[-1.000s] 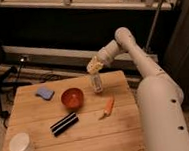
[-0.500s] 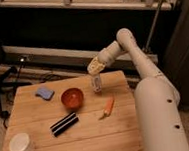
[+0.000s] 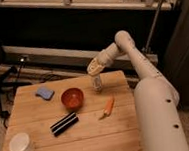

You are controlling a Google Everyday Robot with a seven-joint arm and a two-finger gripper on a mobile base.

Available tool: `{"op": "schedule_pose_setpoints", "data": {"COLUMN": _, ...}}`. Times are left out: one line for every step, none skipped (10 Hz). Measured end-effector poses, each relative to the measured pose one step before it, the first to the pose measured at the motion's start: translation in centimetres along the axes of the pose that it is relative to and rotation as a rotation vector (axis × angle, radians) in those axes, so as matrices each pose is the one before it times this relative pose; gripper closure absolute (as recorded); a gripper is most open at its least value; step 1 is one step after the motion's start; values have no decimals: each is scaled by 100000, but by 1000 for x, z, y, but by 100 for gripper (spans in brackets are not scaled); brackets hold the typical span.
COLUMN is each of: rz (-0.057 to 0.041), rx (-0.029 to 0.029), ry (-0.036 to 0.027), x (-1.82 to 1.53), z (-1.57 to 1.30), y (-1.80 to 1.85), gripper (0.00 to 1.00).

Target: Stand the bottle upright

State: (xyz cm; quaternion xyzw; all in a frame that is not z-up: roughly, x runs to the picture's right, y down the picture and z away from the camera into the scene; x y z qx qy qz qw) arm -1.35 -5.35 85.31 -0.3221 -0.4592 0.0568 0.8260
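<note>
Camera view shows the gripper (image 3: 94, 70) poised directly above the bottle (image 3: 97, 83), which stands upright on the wooden table (image 3: 94, 135) near its far edge, at about two o'clock from the red bowl (image 3: 72, 97). Compared with a second ago, the arm has stayed at about the same height and the bottle has not shifted, suggesting the container is now standing on its own and the job is essentially finished. Whether the fingers have let go or remain closed cannot be told. An orange carrot (image 3: 108, 107) lies at five o'clock from the bottle, a black bar-shaped object (image 3: 64, 124) rests at seven o'clock from the bowl, a blue sponge (image 3: 45, 92) sits at ten o'clock from it, and a white cup (image 3: 20, 144) occupies the near left corner. No brand, label text or other writing is legible anywhere.
</note>
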Motion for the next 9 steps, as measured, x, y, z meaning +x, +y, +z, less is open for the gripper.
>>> {"op": "schedule_pose_setpoints", "data": {"rz": 601, "rx": -26, "ry": -572, "x": 80, "z": -25, "y": 28, "gripper": 20}}
{"op": "schedule_pose_setpoints", "data": {"rz": 565, "rx": -647, "ry": -571, "x": 93, "z": -53, "y": 181, "gripper": 20}}
{"op": "schedule_pose_setpoints", "data": {"rz": 608, "rx": -721, "ry": -533, "x": 162, "z": -125, "y": 195, "gripper": 20}}
{"op": "schedule_pose_setpoints", "data": {"rz": 378, "rx": -774, "ry": -402, "x": 117, "z": -138, "y": 180, "gripper": 20}}
{"op": "schedule_pose_setpoints", "data": {"rz": 255, "rx": -759, "ry": -152, "x": 133, "z": -135, "y": 163, "gripper": 20}}
{"op": "schedule_pose_setpoints", "data": {"rz": 245, "rx": -751, "ry": -128, "x": 132, "z": -143, "y": 137, "gripper": 20}}
{"op": "schedule_pose_setpoints", "data": {"rz": 441, "rx": -661, "ry": 67, "x": 208, "z": -180, "y": 84, "gripper": 20}}
{"op": "schedule_pose_setpoints", "data": {"rz": 327, "rx": -232, "ry": 100, "x": 107, "z": -84, "y": -12, "gripper": 20}}
{"op": "schedule_pose_setpoints", "data": {"rz": 10, "rx": -63, "ry": 13, "x": 2, "z": 22, "y": 12, "gripper": 20}}
